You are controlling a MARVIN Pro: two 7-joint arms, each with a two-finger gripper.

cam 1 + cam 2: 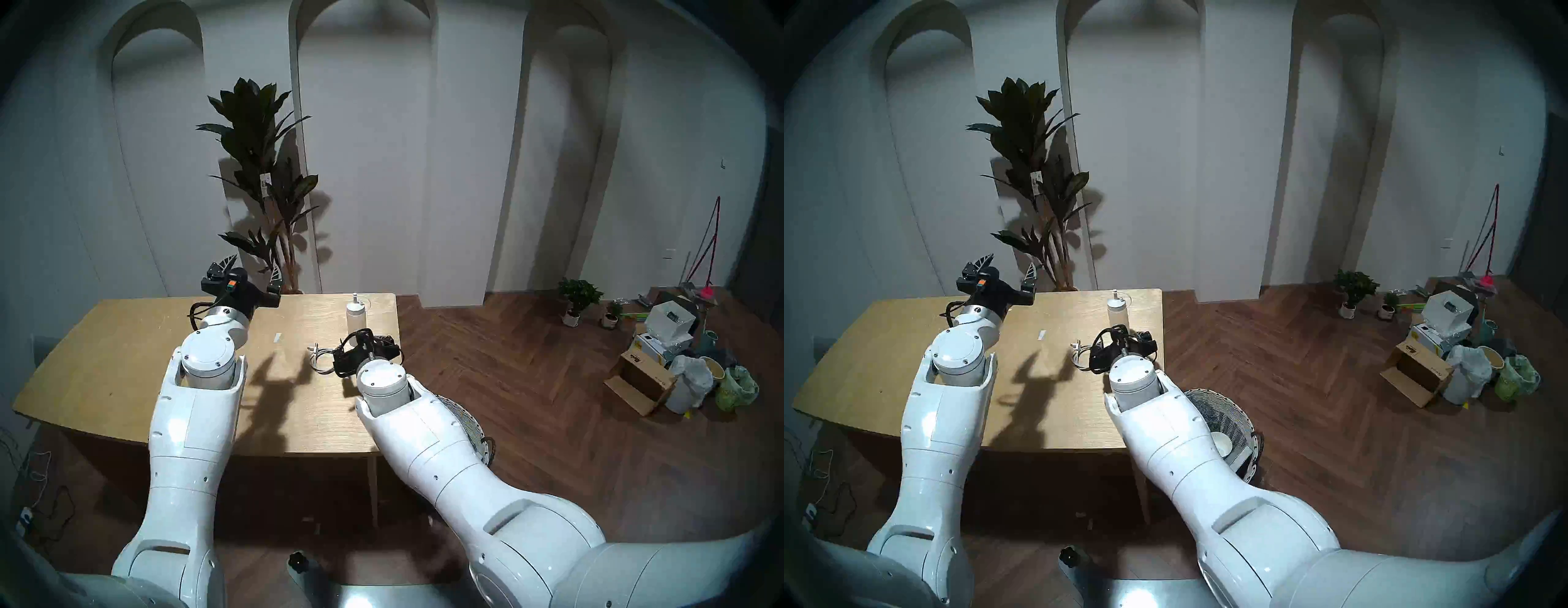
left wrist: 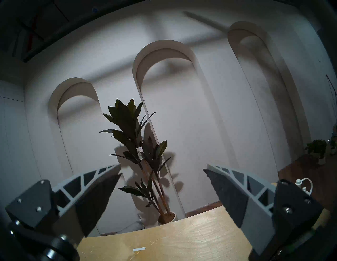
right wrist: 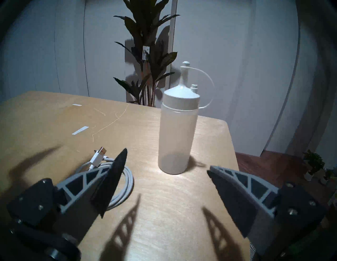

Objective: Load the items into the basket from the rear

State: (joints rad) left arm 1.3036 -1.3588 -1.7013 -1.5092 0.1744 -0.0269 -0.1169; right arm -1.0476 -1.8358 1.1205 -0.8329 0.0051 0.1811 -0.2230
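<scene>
A translucent white squeeze bottle (image 1: pixel 355 316) (image 1: pixel 1117 312) (image 3: pixel 177 134) stands upright near the far right corner of the wooden table (image 1: pixel 127 361). A coiled white cable (image 1: pixel 322 361) (image 1: pixel 1081 354) (image 3: pixel 129 183) lies flat just nearer and to its left. My right gripper (image 3: pixel 166 159) hovers open and empty low over the table, the bottle straight ahead between its fingers and its left finger above the cable coil. My left gripper (image 1: pixel 253 267) (image 1: pixel 1011 261) (image 2: pixel 162 167) is raised high over the table, open and empty. The wicker basket (image 1: pixel 1225 416) (image 1: pixel 471 424) sits on the floor right of the table, partly hidden by my right arm.
A tall potted plant (image 1: pixel 259 170) stands behind the table. A small white tape strip (image 1: pixel 277 337) lies mid-table. Small potted plants (image 1: pixel 577 297) and a heap of boxes and bags (image 1: pixel 670 361) sit on the floor at the right. Something white (image 1: pixel 1221 443) lies inside the basket.
</scene>
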